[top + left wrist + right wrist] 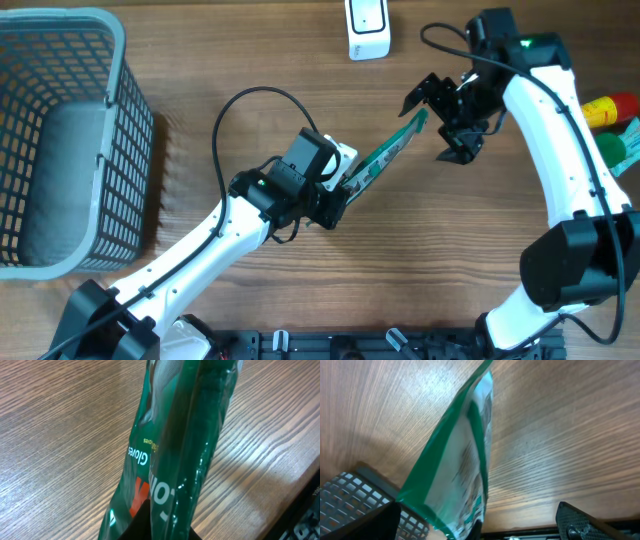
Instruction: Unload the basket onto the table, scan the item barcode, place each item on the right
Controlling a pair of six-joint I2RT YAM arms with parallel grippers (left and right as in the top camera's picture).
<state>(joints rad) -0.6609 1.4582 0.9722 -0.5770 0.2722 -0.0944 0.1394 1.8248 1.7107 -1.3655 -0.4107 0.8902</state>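
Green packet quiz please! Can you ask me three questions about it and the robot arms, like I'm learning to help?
1. True or false: the left fingers are shut on the green packet.
2. The right fingers are: A) open, B) shut on the packet, C) out of sight.
3. Fill in the blank: in the left wrist view, the white word printed on the packet is ____.

Key: 1 true; 2 A; 3 Gloves.
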